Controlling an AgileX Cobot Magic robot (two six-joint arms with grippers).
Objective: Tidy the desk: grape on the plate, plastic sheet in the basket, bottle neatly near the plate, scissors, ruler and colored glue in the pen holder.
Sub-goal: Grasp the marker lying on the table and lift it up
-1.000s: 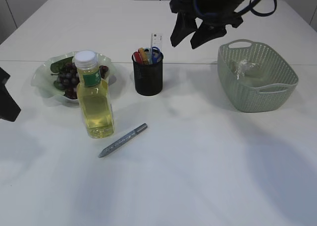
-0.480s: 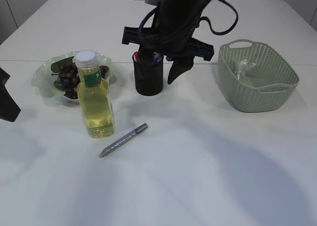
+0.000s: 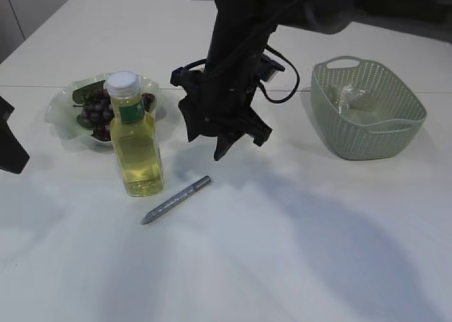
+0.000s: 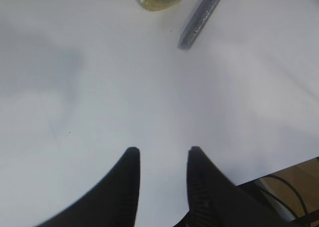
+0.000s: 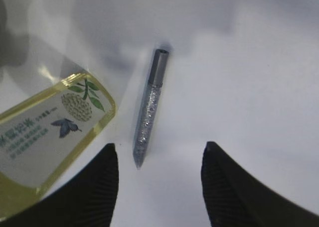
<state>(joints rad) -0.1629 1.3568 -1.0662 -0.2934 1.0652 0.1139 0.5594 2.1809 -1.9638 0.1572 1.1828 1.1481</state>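
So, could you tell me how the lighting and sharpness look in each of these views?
Exterior view: even, soft light, broad faint shadows on the table, right arm slightly motion-blurred. Left wrist view: fingertips soft-edged, the glitter glue pen blurred. Right wrist view: pen fairly sharp, soft shadow above it, bright glints on the bottle.

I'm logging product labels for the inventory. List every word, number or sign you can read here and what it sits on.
Bottle, front label: a leafy round fruit, a blue butterfly and two lines of small characters, too blurred to read.
Bottle neck, green band: print too small to read.
Glitter glue pen: no text visible.
Nothing else carries writing.
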